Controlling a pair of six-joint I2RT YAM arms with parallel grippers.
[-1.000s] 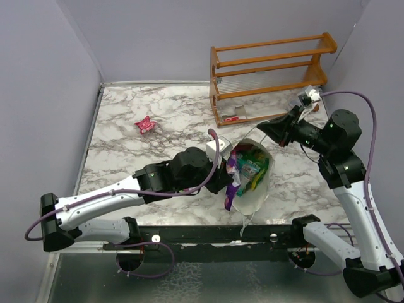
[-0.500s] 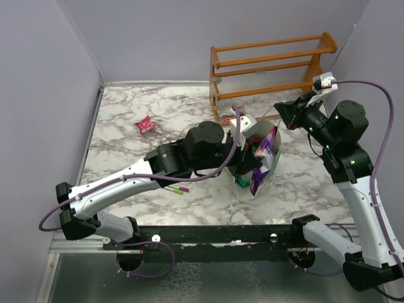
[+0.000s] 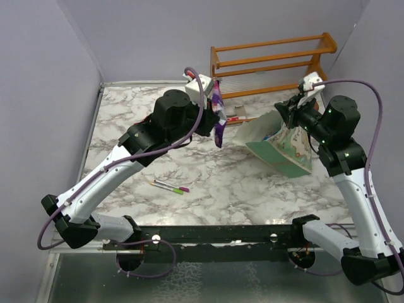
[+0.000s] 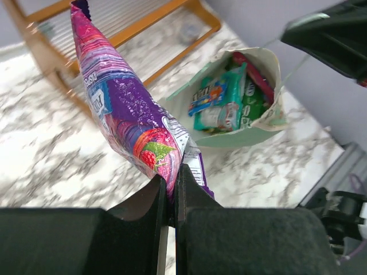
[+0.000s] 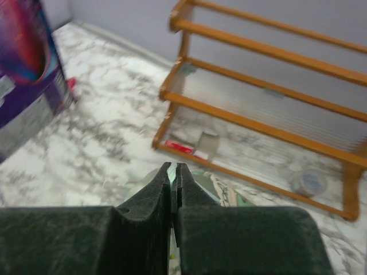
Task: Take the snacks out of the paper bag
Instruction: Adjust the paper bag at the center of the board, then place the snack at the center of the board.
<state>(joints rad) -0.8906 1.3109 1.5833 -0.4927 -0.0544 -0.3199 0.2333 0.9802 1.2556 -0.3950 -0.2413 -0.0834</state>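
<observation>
From the top view, my left gripper point(image 3: 213, 121) is clamped on a purple snack packet point(image 3: 219, 134), which hangs upright in the air near the left end of the orange rack point(image 3: 273, 62). Half a second ago this packet was only just at the mouth of the paper bag point(image 3: 289, 153); it is now well apart from it. My right gripper point(image 3: 285, 112) is pinched shut at the top of the bag, which tilts with its mouth facing left and has swung further right than before. I cannot tell whether its lower edge touches the bench point(image 3: 126, 113). 2 marker pens point(image 3: 170, 187) lie where they lay. In my left wrist view, the left gripper point(image 4: 172, 181) nips the packet point(image 4: 123, 109) partway along its length. Beyond it the paper bag point(image 4: 274, 67) gapes, with teal and other snacks point(image 4: 221, 106) still inside. In my right wrist view, the right gripper point(image 5: 173, 169) is closed on a thin pale green edge of the bag point(image 5: 225, 193). The purple packet point(image 5: 26, 74) shows at the left, and the rack point(image 5: 258, 109) stands behind.
</observation>
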